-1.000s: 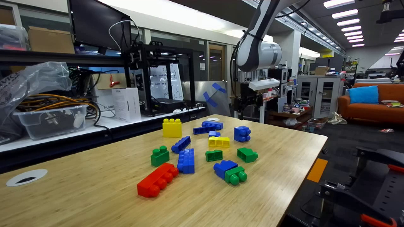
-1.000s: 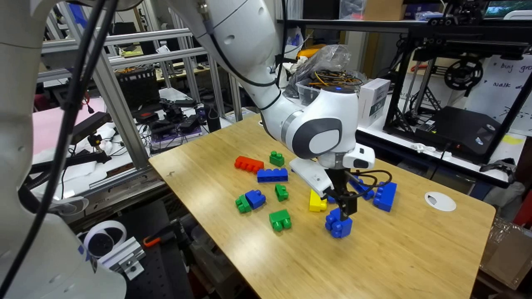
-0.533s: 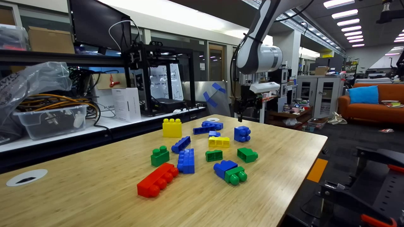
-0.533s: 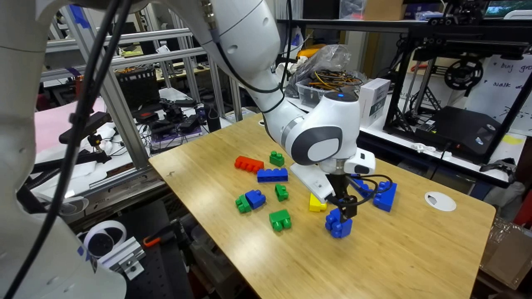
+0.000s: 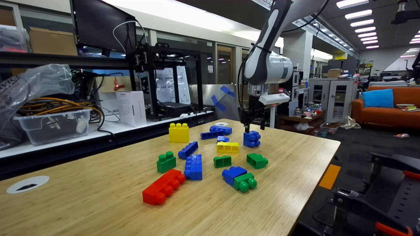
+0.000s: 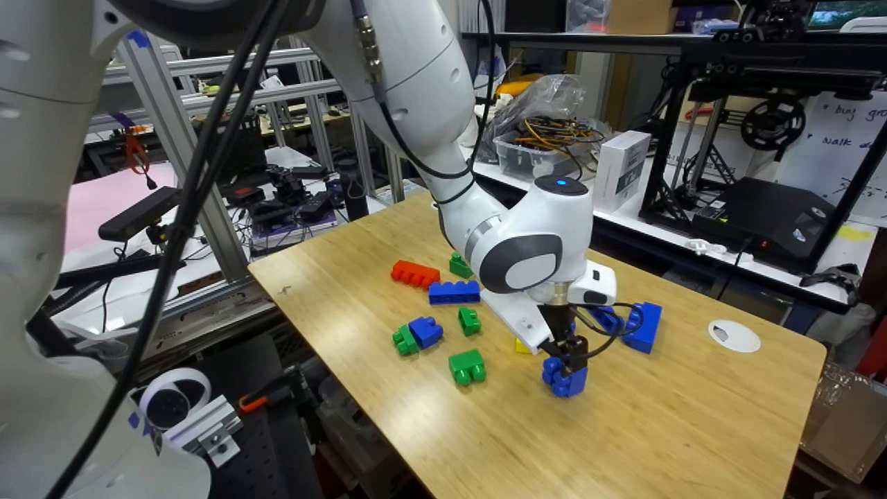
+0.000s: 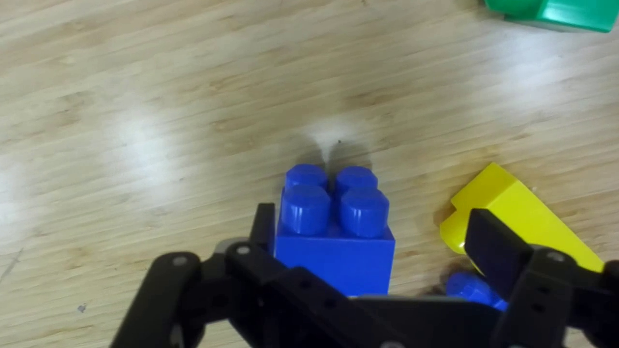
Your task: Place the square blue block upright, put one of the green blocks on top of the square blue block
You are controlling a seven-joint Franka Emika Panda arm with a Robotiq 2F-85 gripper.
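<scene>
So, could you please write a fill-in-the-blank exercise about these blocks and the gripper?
With its jaws wide apart, the gripper is ____.
The square blue block lies on its ____, not upright.
The wrist view shows ____ studs on it.
Another blue block is joined to a ____ one.

open; side; four; green

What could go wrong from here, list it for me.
One finger of the open pincer overlaps the yellow brick and a blue brick in the wrist view; lowering might knock them.
The other finger looks close beside the square blue block; closing could shove it.
The block lies studs sideways, so it might slip when turned upright.
</scene>
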